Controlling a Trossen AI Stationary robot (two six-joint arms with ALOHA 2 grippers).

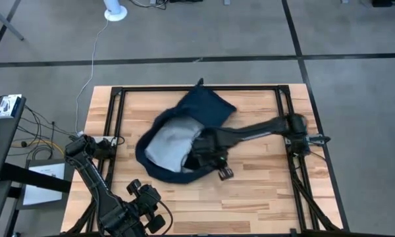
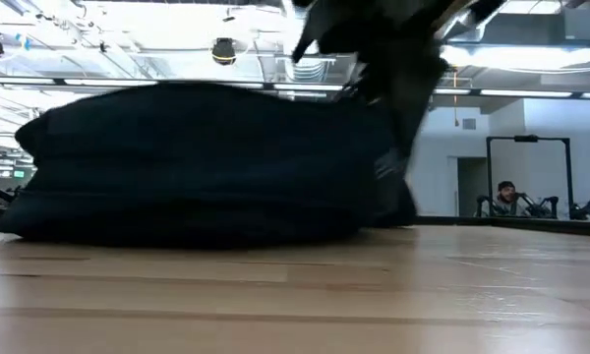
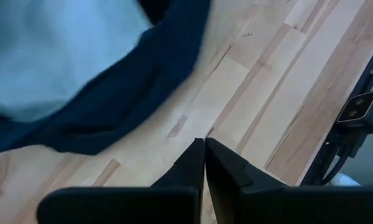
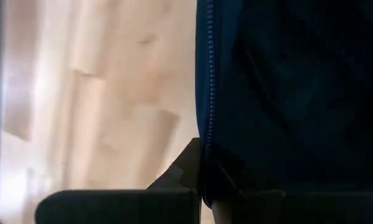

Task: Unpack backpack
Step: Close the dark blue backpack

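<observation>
Right gripper (image 1: 203, 153) is clamped on the backpack (image 1: 207, 105) at its open mouth; left gripper (image 3: 204, 163) waits closed nearby. I judge unpacking barely begun.

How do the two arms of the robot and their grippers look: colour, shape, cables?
Both arms are dark, nearly black, built of jointed tubular links. The left gripper has two flat, wedge-shaped black fingers on a broad black bar. The right gripper is a blocky black head on a long slim link. Thin dark cables run beside each arm's base.

One backpack (image 1: 207, 108), two grippers, possibly one person (image 2: 506, 196).
</observation>
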